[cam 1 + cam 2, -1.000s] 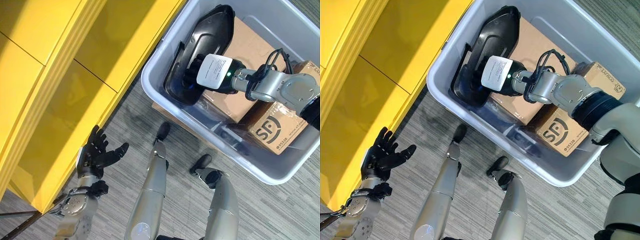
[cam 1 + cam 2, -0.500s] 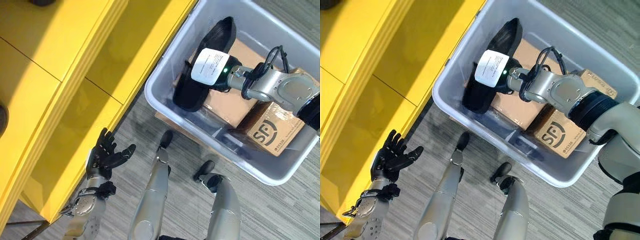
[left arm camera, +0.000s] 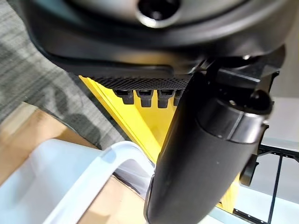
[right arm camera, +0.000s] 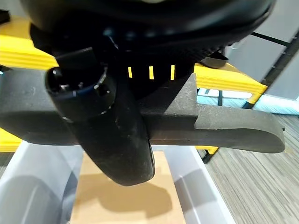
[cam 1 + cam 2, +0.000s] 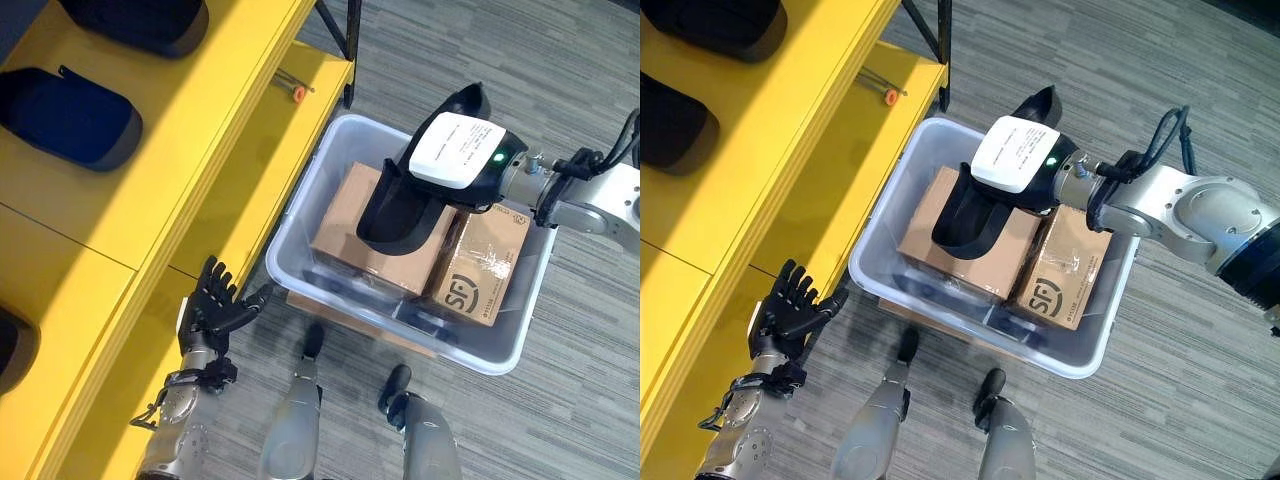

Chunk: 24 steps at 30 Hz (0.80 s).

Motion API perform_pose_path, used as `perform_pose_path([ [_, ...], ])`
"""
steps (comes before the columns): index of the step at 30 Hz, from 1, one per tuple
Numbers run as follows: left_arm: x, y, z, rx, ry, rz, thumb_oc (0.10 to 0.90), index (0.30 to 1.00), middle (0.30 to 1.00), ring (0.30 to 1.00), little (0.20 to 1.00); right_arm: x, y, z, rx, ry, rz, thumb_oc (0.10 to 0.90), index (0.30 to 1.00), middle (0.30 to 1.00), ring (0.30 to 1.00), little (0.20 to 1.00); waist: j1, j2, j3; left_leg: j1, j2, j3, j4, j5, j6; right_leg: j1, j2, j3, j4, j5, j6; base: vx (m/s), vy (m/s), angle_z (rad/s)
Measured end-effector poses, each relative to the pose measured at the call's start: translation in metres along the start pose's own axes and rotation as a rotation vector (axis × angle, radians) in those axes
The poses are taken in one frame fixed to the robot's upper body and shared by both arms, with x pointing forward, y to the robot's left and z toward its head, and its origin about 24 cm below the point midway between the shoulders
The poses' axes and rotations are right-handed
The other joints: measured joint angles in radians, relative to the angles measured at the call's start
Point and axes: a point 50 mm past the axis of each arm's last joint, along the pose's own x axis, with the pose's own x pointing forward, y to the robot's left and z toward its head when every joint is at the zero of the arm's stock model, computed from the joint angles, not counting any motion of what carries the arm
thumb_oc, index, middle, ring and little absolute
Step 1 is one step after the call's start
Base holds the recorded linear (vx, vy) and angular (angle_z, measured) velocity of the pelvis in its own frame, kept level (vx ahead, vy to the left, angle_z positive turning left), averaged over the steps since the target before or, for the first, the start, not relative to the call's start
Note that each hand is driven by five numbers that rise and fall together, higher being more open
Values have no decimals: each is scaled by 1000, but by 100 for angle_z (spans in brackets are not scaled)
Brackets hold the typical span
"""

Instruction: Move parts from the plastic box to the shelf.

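- The right hand point(image 5: 455, 155), with a white cover on its back, grips a black part point(image 5: 400, 205); in the right wrist view its thumb point(image 4: 117, 135) and fingers are curled round that dark moulded piece point(image 4: 219, 128).
- The part hangs above the box point(image 5: 500, 345), lifted off the cartons, its lower end over the bigger carton and its pointed tip point(image 5: 1043, 100) sticking out past the far side of the hand.
- The box is grey-white plastic and stands on the striped grey carpet point(image 5: 560, 60), just right of the shelf.
- Two brown cartons lie in it side by side: a bigger one point(image 5: 345, 225) on the left, and a smaller taped one point(image 5: 485, 265) on the right, touching it.
- The yellow shelf point(image 5: 150, 180) runs along the left of the scene, with a black upright point(image 5: 352, 40) at its far corner.
- On its upper board lie dark parts: one bluish point(image 5: 70, 115) and a black one point(image 5: 150, 20) farther off; another dark shape point(image 5: 15, 345) shows at the near left edge.
- A small orange-tipped item point(image 5: 297, 93) lies on the lower board near the far corner.
- The left hand point(image 5: 212, 310) is low at the near left, beside the shelf's front edge and close to the box's near left corner; its fingers are spread and straight, holding nothing.
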Motion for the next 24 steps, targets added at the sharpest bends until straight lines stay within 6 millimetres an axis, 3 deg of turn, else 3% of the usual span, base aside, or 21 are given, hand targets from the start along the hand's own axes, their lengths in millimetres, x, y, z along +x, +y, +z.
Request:
perform_pose_path([
  [1, -11, 12, 1, 49, 10, 30, 900, 1000, 1000, 1000, 1000, -10, 5, 12, 62, -25, -21, 400, 300, 300, 300, 300, -24, -21, -95, 29, 3, 24, -26, -19, 8, 32, 10, 6, -70, 12, 10, 194, 22, -28],
  [2, -13, 16, 11, 123, -16, 24, 900, 1000, 1000, 1000, 1000, -15, -2, 15, 92, -23, -73, 400, 300, 300, 300, 300, -32, -26, -97, 71, 8, 44, -44, -22, 9, 70, 20, 24, -110, 29, 15, 139, 14, -56],
  [4, -14, 24, 19, 237, -47, 17, 900, 1000, 1000, 1000, 1000, -10, -13, 16, 171, -27, -181, 400, 300, 300, 300, 300, -33, -32, -158, 89, 13, 85, -61, -31, 10, 81, 30, 64, -152, 57, 23, 76, 11, -66],
  [5, -5, 18, 30, 278, -97, -5, 900, 1000, 1000, 1000, 1000, -6, -17, 16, 220, -25, -231, 400, 300, 300, 300, 300, -61, -25, -195, 92, 11, 95, -66, -33, 12, 92, 32, 79, -184, 76, 27, 75, 21, -40],
  [8, 5, 1, 41, 362, -175, -74, 900, 1000, 1000, 1000, 1000, -2, -11, 19, 275, -32, -222, 400, 300, 300, 300, 300, -77, -31, -244, 116, 12, 119, -81, -32, 13, 122, 41, 87, -245, 110, 29, 60, 14, -22],
  [11, 8, -12, 45, 415, -208, -131, 900, 1000, 1000, 1000, 1000, -1, -9, 19, 282, -35, -207, 400, 300, 300, 300, 300, -83, -32, -248, 146, 14, 135, -93, -32, 13, 155, 44, 107, -286, 130, 28, 44, 11, -16],
  [17, 10, -31, 66, 707, -353, -226, 900, 1000, 1000, 1000, 1000, 12, -2, 19, 355, -23, -229, 400, 300, 300, 300, 300, -108, -31, -252, 185, 27, 168, -105, -33, 11, 198, 61, 135, -348, 169, 21, 18, 4, -17],
  [20, 11, -50, 88, 933, -532, -279, 900, 1000, 1000, 1000, 1000, 18, 4, 18, 405, 2, -250, 400, 300, 300, 300, 300, -114, -29, -254, 203, 30, 182, -105, -33, 11, 213, 62, 143, -352, 175, 20, 2, -2, -10],
  [24, 8, -76, 114, 1058, -761, -349, 900, 1000, 1000, 1000, 1000, 19, 7, 16, 472, 32, -278, 400, 300, 300, 300, 300, -116, -26, -261, 213, 29, 184, -106, -34, 10, 219, 61, 151, -352, 178, 22, -2, 0, -4],
])
